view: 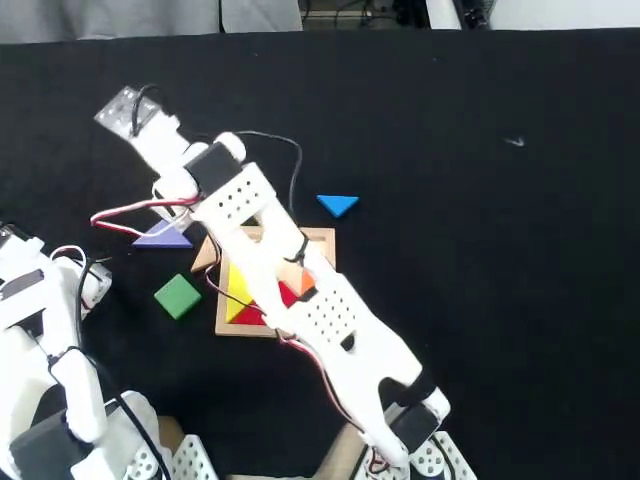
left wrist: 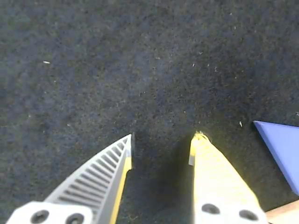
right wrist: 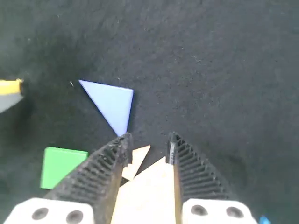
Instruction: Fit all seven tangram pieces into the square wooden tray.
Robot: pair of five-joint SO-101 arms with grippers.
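On the black surface (view: 480, 250) the square tray (view: 238, 329) lies under the right arm. The right hand (right wrist: 147, 140), half open and empty, hangs over its corner. The lavender triangle (right wrist: 111, 102) lies just beyond at the tray's 10 o'clock, one corner toward it (likely the nearer hand). The right wrist view has the triangle whole; the left hand (left wrist: 163, 140), open and empty, catches one corner.

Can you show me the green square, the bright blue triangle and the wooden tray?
green square (view: 178, 296): high view, middle of its top face.
bright blue triangle (view: 338, 204): high view, middle of the piece.
wooden tray (view: 228, 329): high view, bare rim at one corner.
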